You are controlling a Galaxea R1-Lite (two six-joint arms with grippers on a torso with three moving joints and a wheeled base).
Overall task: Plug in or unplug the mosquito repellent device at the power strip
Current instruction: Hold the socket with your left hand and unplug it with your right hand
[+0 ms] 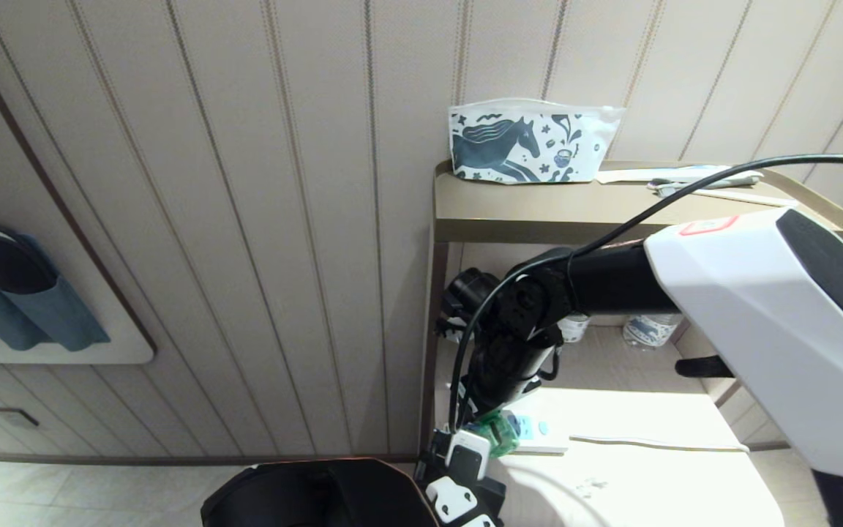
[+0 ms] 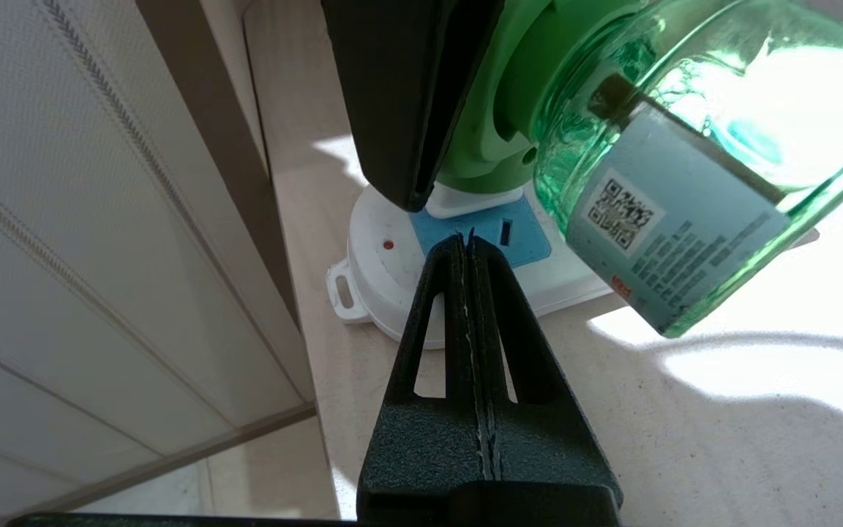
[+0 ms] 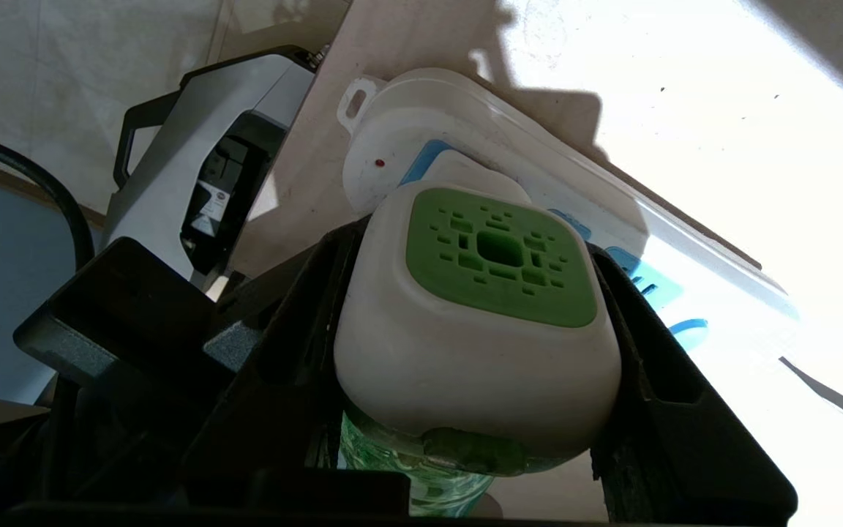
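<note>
The mosquito repellent device (image 3: pixel 480 322) has a white head with a green vent and a translucent green bottle (image 2: pixel 685 146). My right gripper (image 3: pixel 465 249) is shut on its head, one black finger on each side. The device leans over the rounded end of the white power strip (image 2: pixel 385 271). Its white plug part (image 2: pixel 476 201) rests against the end light-blue socket panel; the prongs are hidden. My left gripper (image 2: pixel 469 241) is shut with nothing in it, its tips down on that same blue panel just beside the device. In the head view the green device (image 1: pixel 498 432) shows under the right arm.
The strip lies at the corner of a pale tabletop (image 2: pixel 612 410), close to the striped wall (image 2: pixel 99 219) and the table edge. Its white cord (image 1: pixel 656 441) trails right. Above is a shelf (image 1: pixel 538 212) with a horse-print pouch (image 1: pixel 524 143); a water bottle (image 1: pixel 648 329) stands behind.
</note>
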